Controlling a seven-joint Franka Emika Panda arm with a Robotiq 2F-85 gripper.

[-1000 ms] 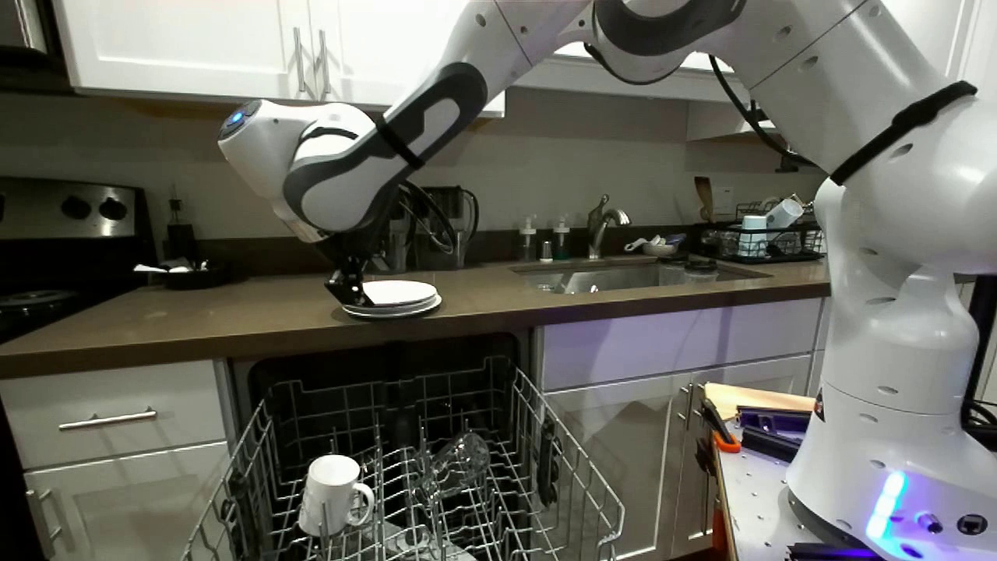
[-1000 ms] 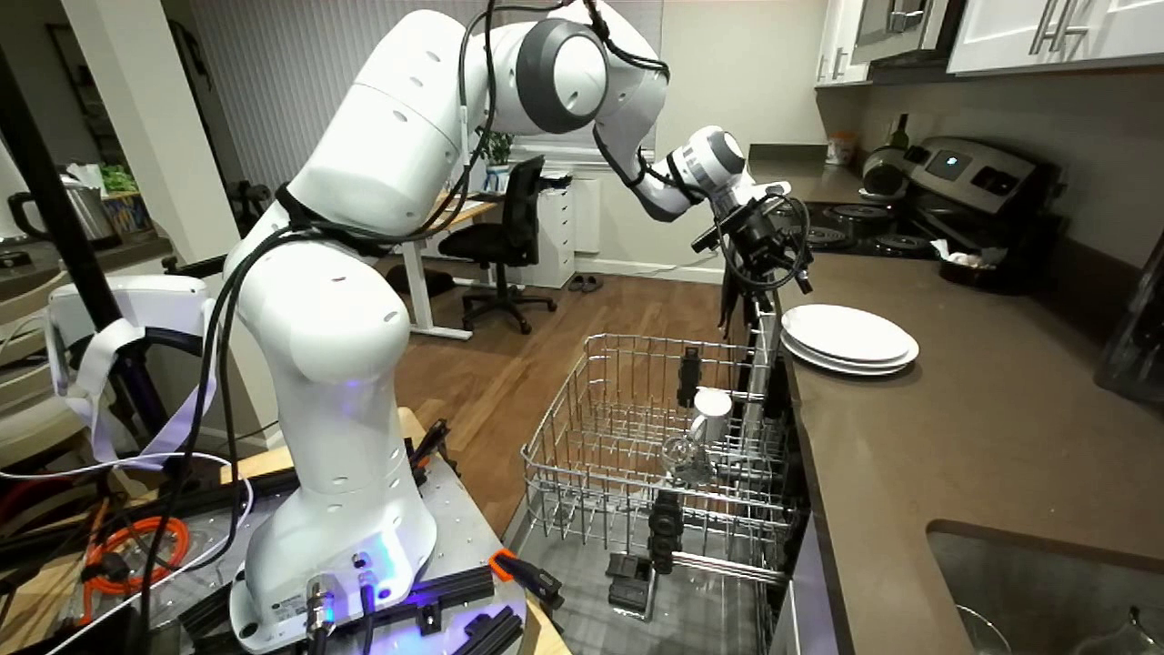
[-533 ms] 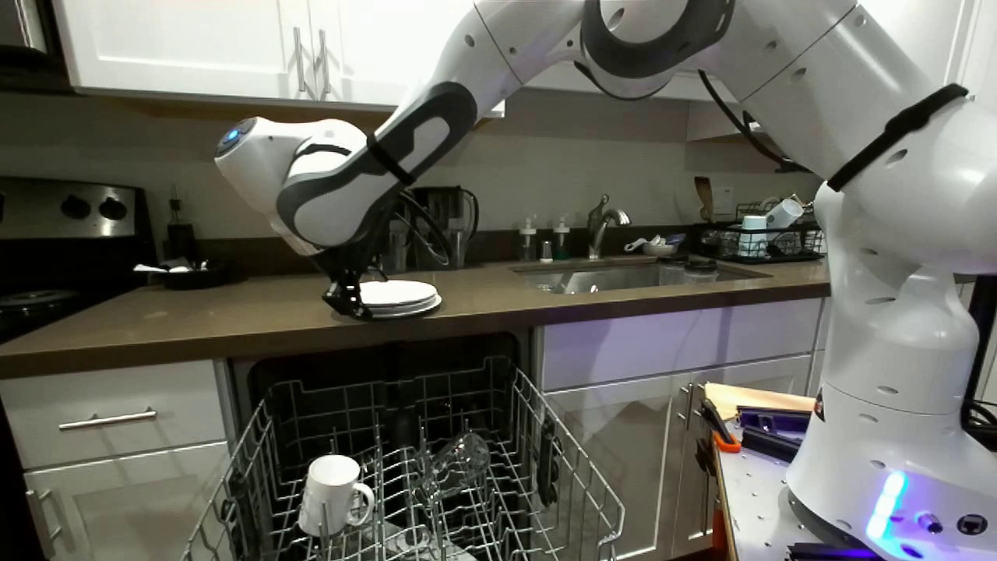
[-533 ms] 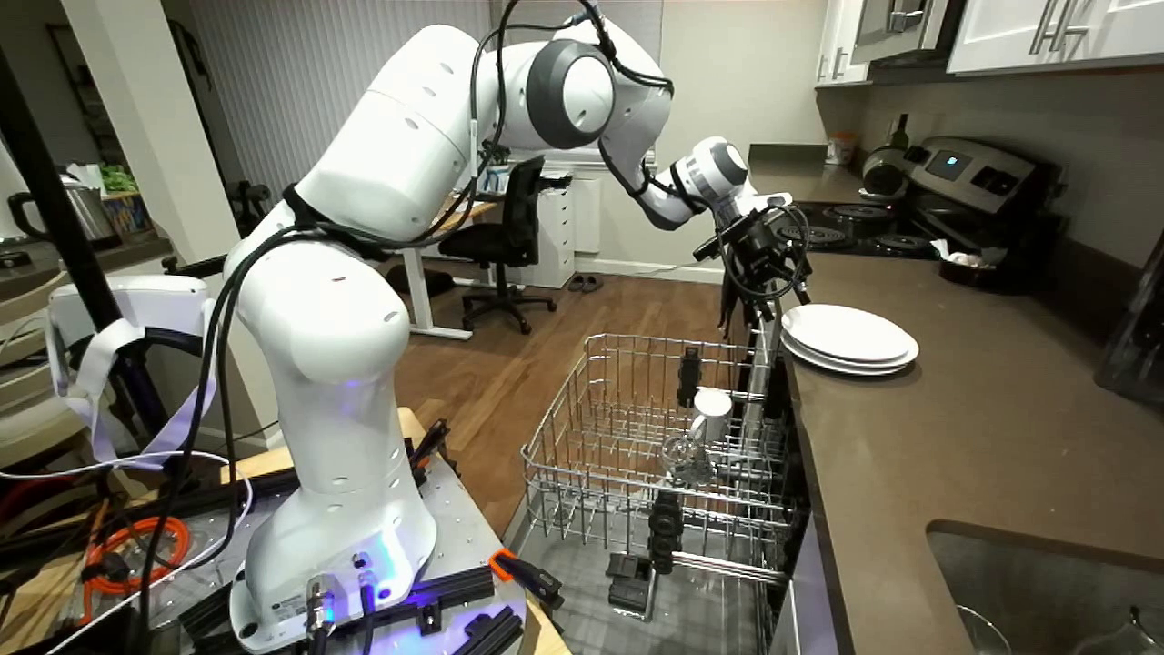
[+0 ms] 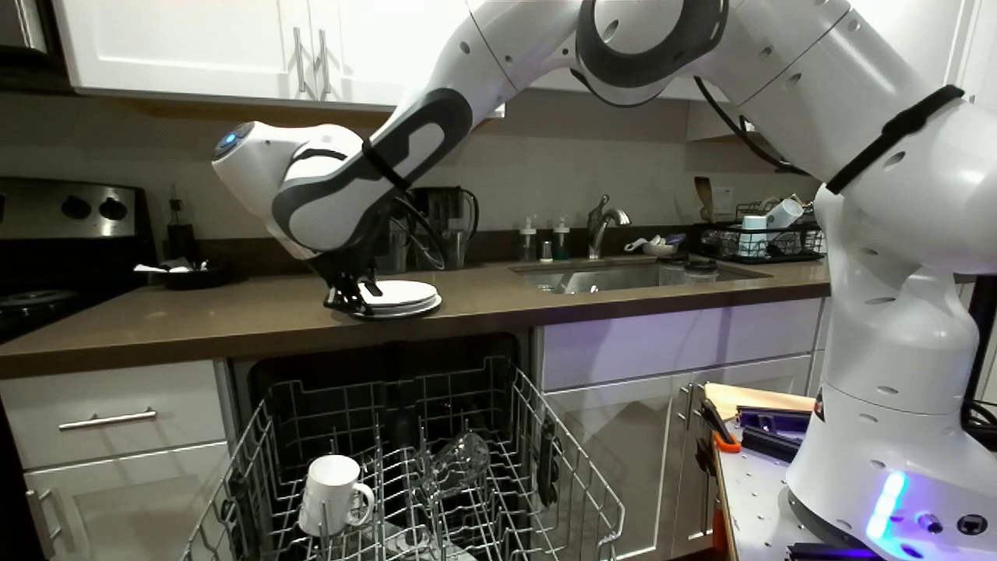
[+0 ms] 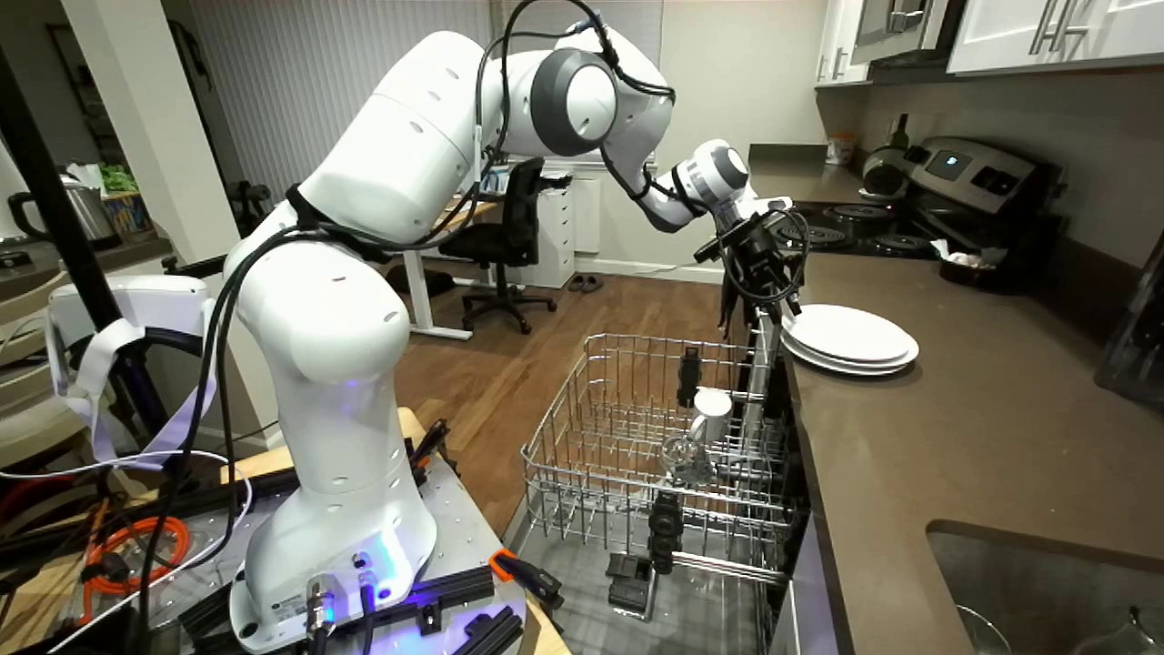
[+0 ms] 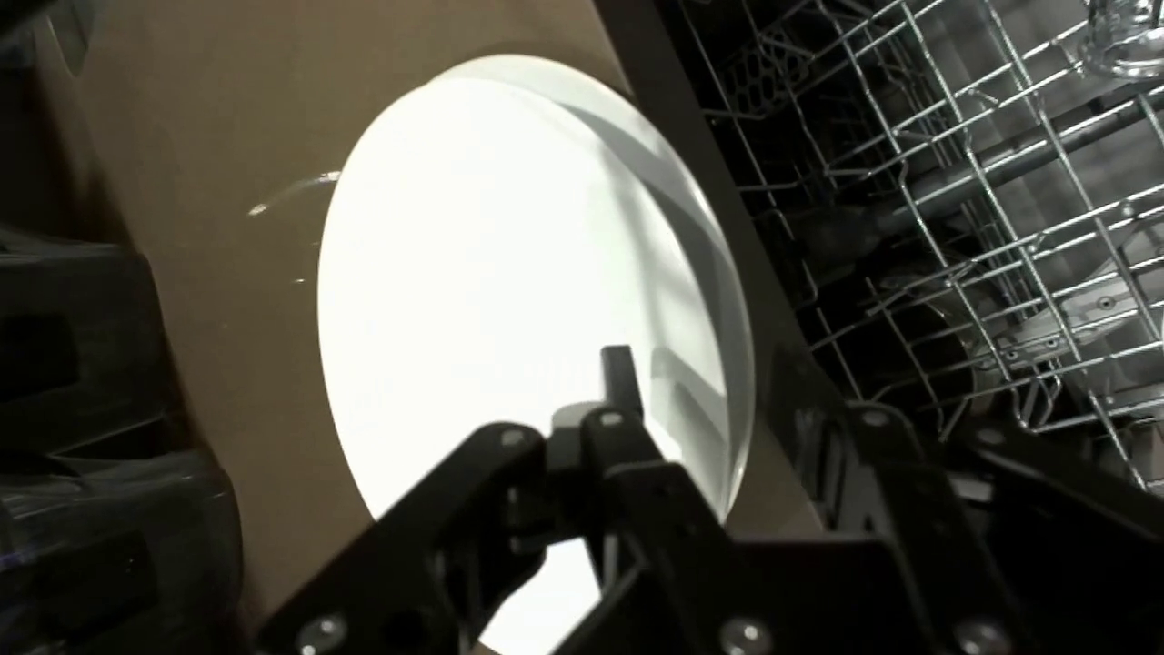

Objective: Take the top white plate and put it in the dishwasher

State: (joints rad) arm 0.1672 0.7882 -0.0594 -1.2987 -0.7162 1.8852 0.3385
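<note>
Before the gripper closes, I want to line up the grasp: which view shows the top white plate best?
The wrist view: the top white plate is largest there, though the gripper covers part of it. Both exterior views show it smaller and more edge-on.

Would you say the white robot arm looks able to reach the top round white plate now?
Probably yes: nothing sits on the top white plate, and the open black end effector has one finger above it, the other beyond its edge. The white plate beneath might complicate the grip.
</note>
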